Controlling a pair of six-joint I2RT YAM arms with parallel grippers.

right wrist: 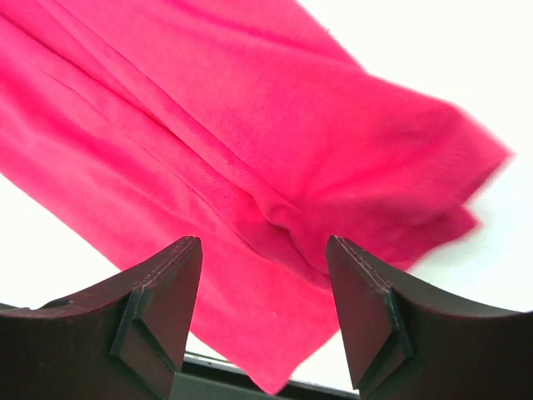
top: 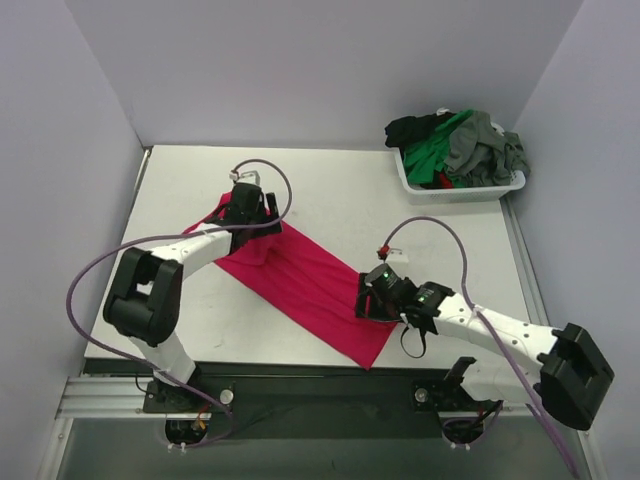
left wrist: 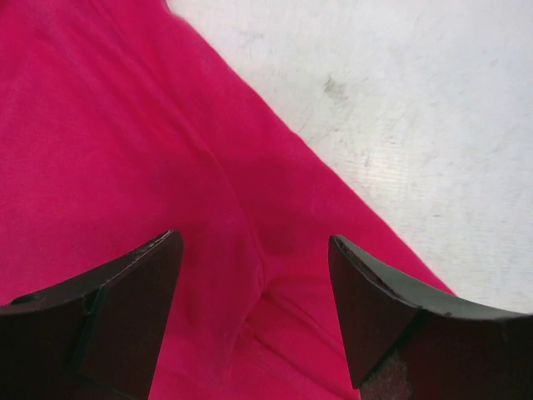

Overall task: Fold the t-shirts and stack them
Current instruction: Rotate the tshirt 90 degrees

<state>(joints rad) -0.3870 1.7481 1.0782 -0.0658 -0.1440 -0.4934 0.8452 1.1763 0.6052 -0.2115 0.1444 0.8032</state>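
Seeing red shirt [top: 300, 275] stretching as long strip, slanting across table [top: 330, 190] from far left to near edge. Hanging left claw [left wrist: 254, 240] just over far end, jaws standing wide, gripping nothing. Hanging right claw [right wrist: 263, 242] just over near end, jaws apart, also gripping nothing. Seeing other shirts [top: 460, 145] lying heaped in basket [top: 450, 193], far right corner.
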